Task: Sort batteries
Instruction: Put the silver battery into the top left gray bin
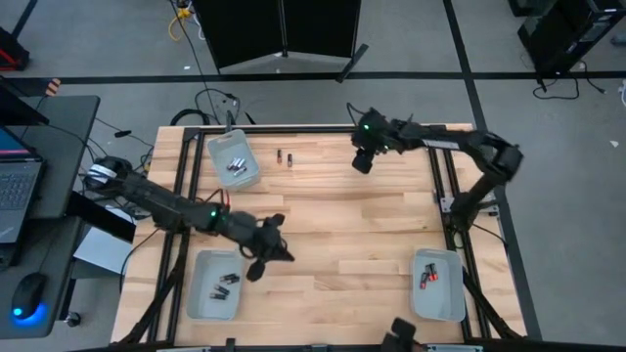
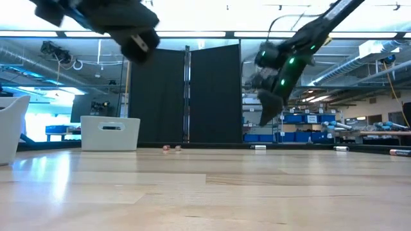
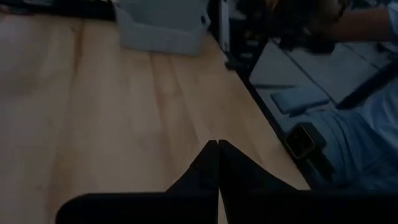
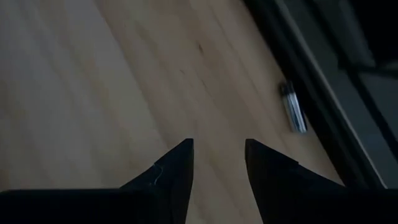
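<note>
Two small batteries [image 1: 284,157] lie loose on the wood near the table's far edge; the low view shows them as specks [image 2: 171,147]. A silvery battery [image 4: 292,107] lies by the table's rim, ahead of my right gripper [image 4: 217,149], which hangs open and empty above the far side [image 1: 364,161]. My left gripper [image 3: 217,146] is shut on nothing, raised over the near left [image 1: 264,249]. More batteries rest in the far-left tray [image 1: 233,159], the near-left tray [image 1: 215,286] and the near-right tray [image 1: 437,284].
The pale tray [image 3: 165,28] ahead of my left gripper stands close to the table's edge. A person's arm with a wristwatch [image 3: 305,142] shows just beyond that edge. Bare wood [image 1: 342,225] spreads across the table's middle. A laptop and mouse sit off the table's left.
</note>
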Controlling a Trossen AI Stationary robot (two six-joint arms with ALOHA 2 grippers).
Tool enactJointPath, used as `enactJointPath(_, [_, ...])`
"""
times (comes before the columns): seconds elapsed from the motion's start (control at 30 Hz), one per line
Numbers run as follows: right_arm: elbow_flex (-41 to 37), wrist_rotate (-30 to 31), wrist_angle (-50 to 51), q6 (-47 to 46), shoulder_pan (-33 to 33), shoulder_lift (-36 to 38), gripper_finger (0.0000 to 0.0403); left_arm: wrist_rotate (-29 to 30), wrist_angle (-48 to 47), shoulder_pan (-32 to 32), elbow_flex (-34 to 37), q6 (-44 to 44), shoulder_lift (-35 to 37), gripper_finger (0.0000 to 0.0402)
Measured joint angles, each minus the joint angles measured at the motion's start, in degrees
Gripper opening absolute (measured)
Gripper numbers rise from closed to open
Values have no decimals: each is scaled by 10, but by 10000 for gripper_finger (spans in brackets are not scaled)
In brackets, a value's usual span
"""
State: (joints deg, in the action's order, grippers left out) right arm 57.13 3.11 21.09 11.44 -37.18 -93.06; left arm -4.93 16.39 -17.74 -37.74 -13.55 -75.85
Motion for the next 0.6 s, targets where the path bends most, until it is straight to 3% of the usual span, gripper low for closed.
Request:
enactJointPath(0.27, [132,1,97,67,-56,-145,161,-42,21,58,14,27,0,7])
enactJointPath(0.6, [225,47,150,90,-78,-230,167,-47,18,61,14,43,0,8])
